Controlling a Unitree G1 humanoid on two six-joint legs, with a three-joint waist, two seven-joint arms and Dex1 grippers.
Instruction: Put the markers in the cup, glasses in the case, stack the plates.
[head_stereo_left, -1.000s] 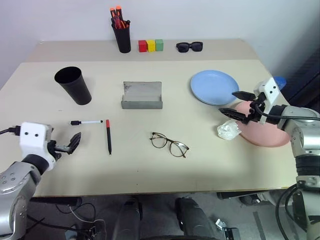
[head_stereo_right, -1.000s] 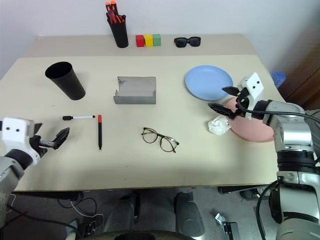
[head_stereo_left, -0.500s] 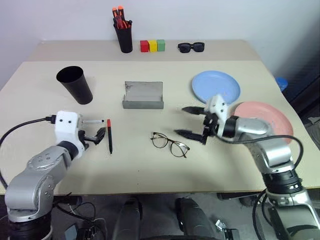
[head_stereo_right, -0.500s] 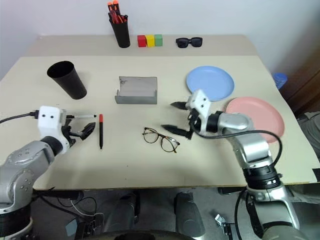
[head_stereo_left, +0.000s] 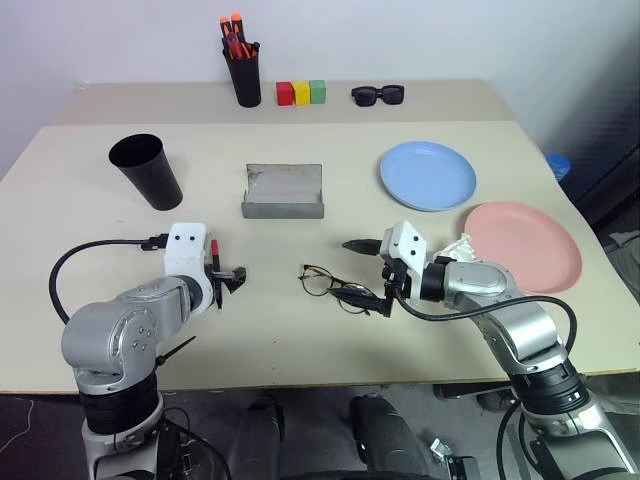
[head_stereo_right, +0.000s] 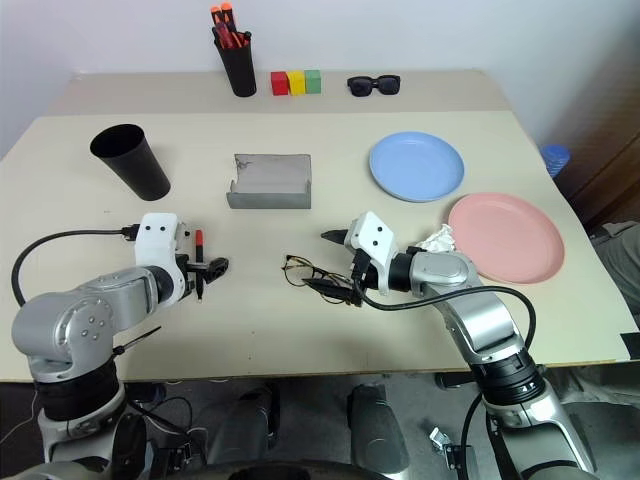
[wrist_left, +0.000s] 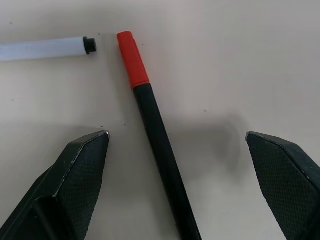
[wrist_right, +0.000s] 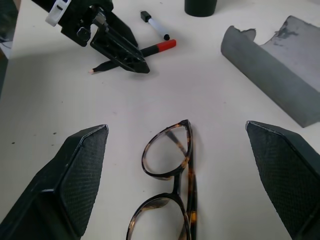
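Fingers of my left gripper (wrist_left: 177, 150) spread wide, empty, straddling black marker (wrist_left: 157, 140); right gripper (wrist_right: 177, 145) equally wide over glasses (wrist_right: 170, 185), holding nothing. Risk: thin wire frame skids or bends under uneven pinch; marker rolls. Glasses tortoiseshell-rimmed, round-lensed, just in front of grey case (head_stereo_left: 283, 192).

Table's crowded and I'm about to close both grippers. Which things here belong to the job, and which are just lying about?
Job:
- white marker
- red-capped black marker
- black cup
- wire glasses
- grey case
- blue plate
- pink plate

Lying about:
- pen holder with orange pens
- coloured blocks
- sunglasses
- crumpled tissue
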